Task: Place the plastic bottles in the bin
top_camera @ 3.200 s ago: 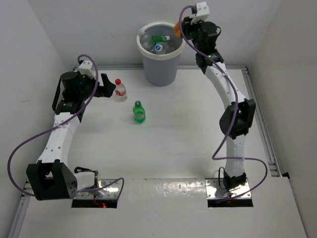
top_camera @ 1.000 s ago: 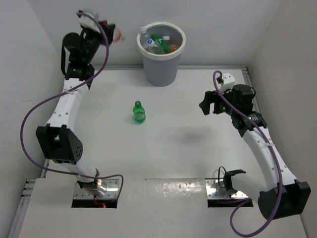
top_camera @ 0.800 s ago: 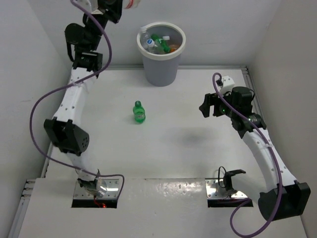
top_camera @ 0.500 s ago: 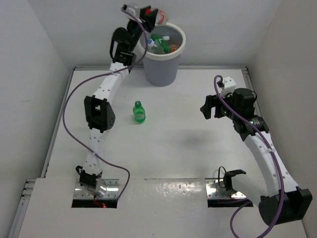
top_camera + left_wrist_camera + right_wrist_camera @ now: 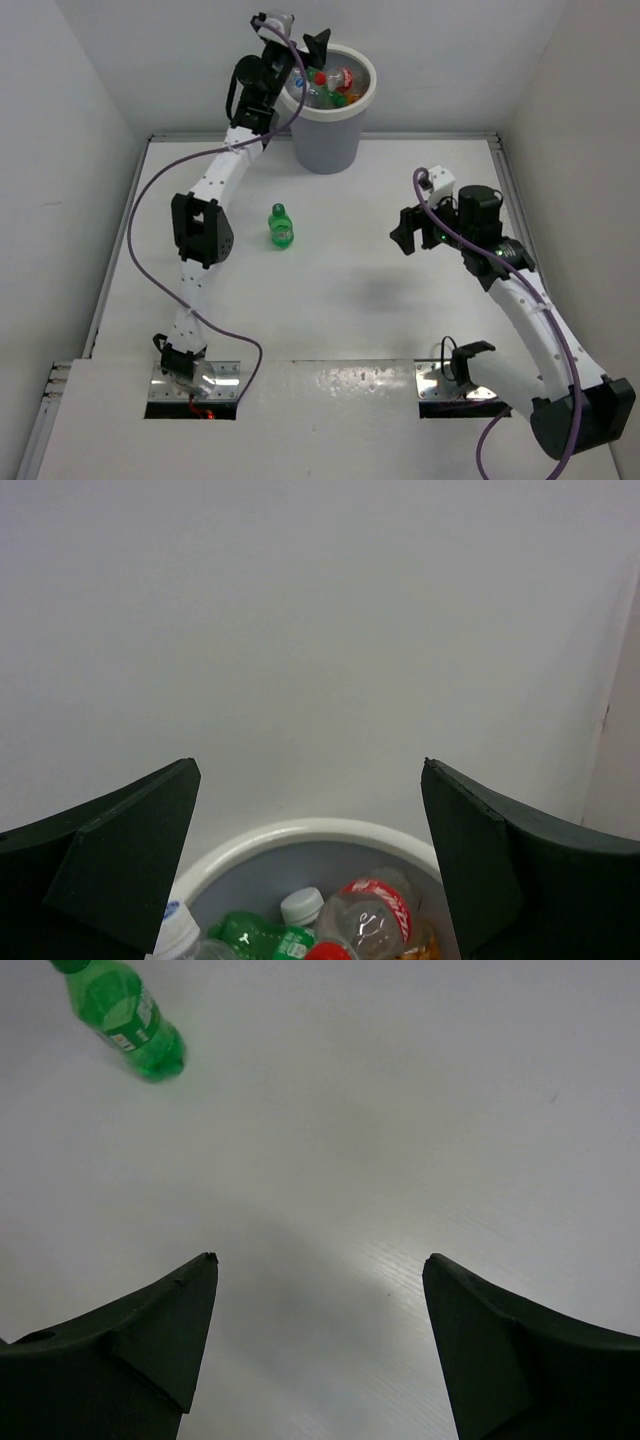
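A white table (image 5: 330,330) sits enclosed by plain white walls (image 5: 470,60) on three sides, evenly lit.

You had your left gripper (image 5: 310,55) spread above the bin (image 5: 325,140), plastic bottles (image 5: 335,82) piled inside. One green bottle (image 5: 281,226) lay on the table (image 5: 350,300), well apart from your open-fingered right gripper (image 5: 403,230).

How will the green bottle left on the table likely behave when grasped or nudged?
The green bottle is small with a round body, so it would probably roll or skid on the smooth table if nudged. It looks like thin plastic, likely light, and may dent under a firm squeeze.
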Motion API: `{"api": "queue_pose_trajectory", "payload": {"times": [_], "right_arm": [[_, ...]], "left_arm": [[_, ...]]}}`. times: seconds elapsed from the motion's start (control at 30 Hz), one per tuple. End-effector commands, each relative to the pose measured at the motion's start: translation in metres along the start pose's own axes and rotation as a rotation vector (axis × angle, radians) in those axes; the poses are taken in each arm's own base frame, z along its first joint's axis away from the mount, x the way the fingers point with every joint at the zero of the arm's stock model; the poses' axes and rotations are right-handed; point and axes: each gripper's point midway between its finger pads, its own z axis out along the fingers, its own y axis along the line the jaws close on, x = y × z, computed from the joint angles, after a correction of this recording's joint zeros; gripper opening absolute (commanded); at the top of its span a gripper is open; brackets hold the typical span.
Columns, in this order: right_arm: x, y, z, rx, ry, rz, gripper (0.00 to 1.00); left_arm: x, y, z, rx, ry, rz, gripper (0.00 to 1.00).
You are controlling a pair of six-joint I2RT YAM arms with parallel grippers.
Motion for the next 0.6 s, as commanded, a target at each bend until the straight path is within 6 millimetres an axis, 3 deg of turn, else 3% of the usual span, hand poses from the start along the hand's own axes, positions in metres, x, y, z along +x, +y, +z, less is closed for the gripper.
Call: {"api": "queue_pose_trajectory", "payload": {"times": [0.0, 0.03, 0.07, 0.1, 0.13, 0.17, 0.2, 0.23, 0.27, 0.3, 0.33, 0.37, 0.43, 0.47, 0.5, 0.53, 0.57], "right_arm": [[-0.011, 0.026, 0.016, -0.097, -0.049, -0.103, 0.82], [-0.017, 0.037, 0.022, -0.123, -0.071, -0.133, 0.82], [-0.012, 0.049, 0.033, -0.162, -0.047, -0.201, 0.82], [-0.02, 0.062, 0.038, -0.188, -0.065, -0.245, 0.82], [-0.029, 0.069, 0.042, -0.203, -0.09, -0.272, 0.82], [-0.049, 0.084, 0.044, -0.234, -0.142, -0.316, 0.82], [-0.04, 0.098, 0.062, -0.274, -0.106, -0.334, 0.82], [-0.052, 0.105, 0.067, -0.287, -0.14, -0.351, 0.83], [-0.078, 0.116, 0.075, -0.302, -0.179, -0.343, 0.83], [-0.074, 0.129, 0.092, -0.337, -0.154, -0.333, 0.86], [-0.068, 0.138, 0.107, -0.382, -0.121, -0.309, 0.86], [-0.107, 0.148, 0.106, -0.395, -0.192, -0.29, 0.87], [-0.106, 0.161, 0.137, -0.421, -0.154, -0.195, 0.87], [-0.109, 0.171, 0.144, -0.435, -0.147, -0.155, 0.89], [-0.098, 0.181, 0.164, -0.443, -0.127, -0.157, 0.89], [-0.104, 0.188, 0.17, -0.434, -0.137, -0.149, 0.89], [-0.098, 0.196, 0.186, -0.434, -0.127, -0.133, 0.89]], "left_arm": [[-0.179, 0.01, -0.007, -0.026, -0.243, 0.11, 1.0], [-0.236, 0.01, -0.02, -0.031, -0.304, 0.116, 1.0], [-0.235, 0.028, -0.03, -0.061, -0.265, 0.125, 1.0], [-0.245, 0.035, -0.039, -0.083, -0.239, 0.112, 1.0], [-0.258, 0.041, -0.051, -0.099, -0.229, 0.109, 1.0], [-0.286, 0.052, -0.076, -0.133, -0.217, 0.114, 1.0], [-0.29, 0.055, -0.089, -0.144, -0.179, 0.119, 1.0], [-0.279, 0.061, -0.103, -0.164, -0.092, 0.112, 1.0], [-0.287, 0.06, -0.128, -0.185, -0.053, 0.113, 1.0], [-0.281, 0.07, -0.145, -0.229, 0.001, 0.124, 1.0], [-0.26, 0.077, -0.163, -0.266, 0.1, 0.116, 1.0], [-0.249, 0.078, -0.179, -0.281, 0.154, 0.118, 1.0], [-0.217, 0.086, -0.228, -0.371, 0.268, 0.068, 1.0], [-0.175, 0.096, -0.258, -0.425, 0.353, 0.006, 1.0], [-0.166, 0.097, -0.276, -0.45, 0.372, -0.017, 1.0], [-0.182, 0.086, -0.291, -0.44, 0.332, -0.021, 1.0], [-0.154, 0.091, -0.316, -0.467, 0.391, -0.048, 1.0]]}}
